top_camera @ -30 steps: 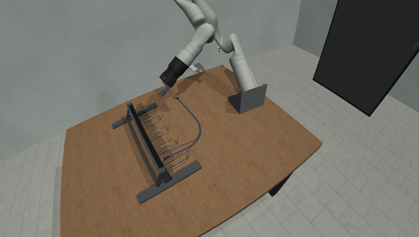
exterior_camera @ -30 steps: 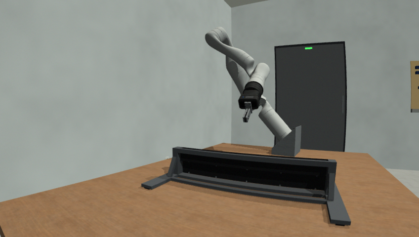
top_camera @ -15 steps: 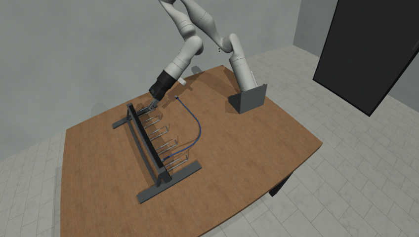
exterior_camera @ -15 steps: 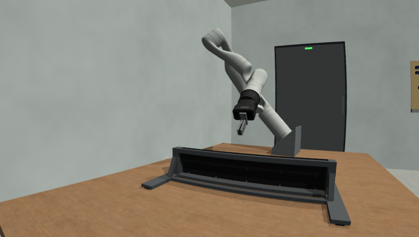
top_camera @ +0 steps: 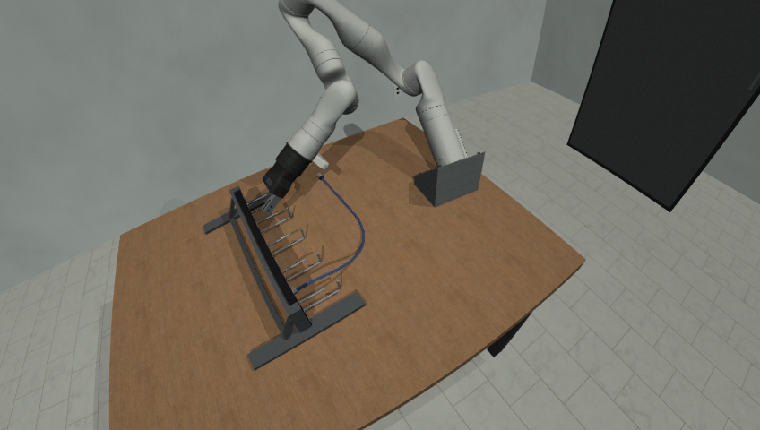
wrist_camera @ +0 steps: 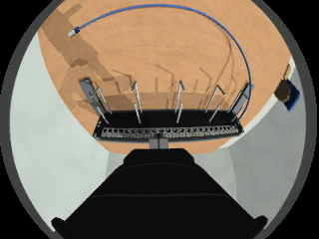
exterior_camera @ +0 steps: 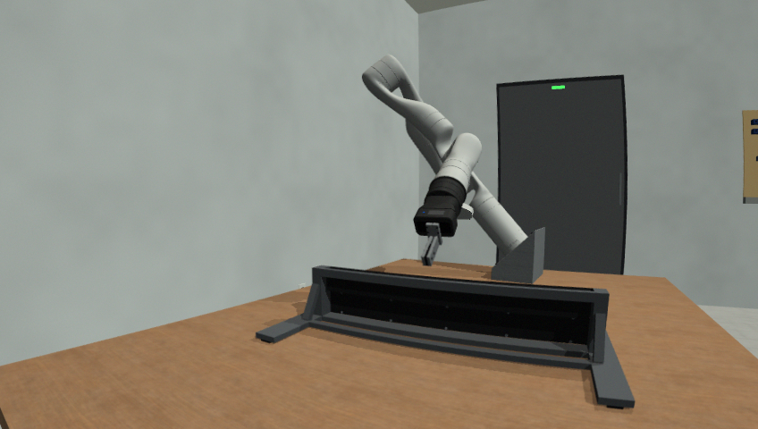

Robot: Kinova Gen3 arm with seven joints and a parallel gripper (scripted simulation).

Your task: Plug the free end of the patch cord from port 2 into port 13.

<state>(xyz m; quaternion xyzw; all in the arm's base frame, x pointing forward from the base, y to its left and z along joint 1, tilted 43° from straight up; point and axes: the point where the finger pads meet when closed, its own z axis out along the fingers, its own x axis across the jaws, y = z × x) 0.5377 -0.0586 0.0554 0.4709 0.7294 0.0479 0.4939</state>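
- While the blue patch cord met the panel at one end, its free plug lay on the worktop, well apart from the rack.
- The pincer was closed, with nothing between its fingers, and was placed above about the middle of the rack.
- Done: the rack stood upright on its feet, and the connected end appeared seated near the end of the jack row, consistent with port 2.
- Outstanding: picking up the free plug, turning it latch up, full insertion into port 13, release and withdrawal. Progress was judged to be at the opening stage.
- Number plates were too small to read in the wrist view; port 13 could not be singled out.
- The exterior view showed the rack's back, which hid the jacks and cord.
- The free plug's latch side could not be determined.
- Any contact between pincer and rack could not be confirmed.
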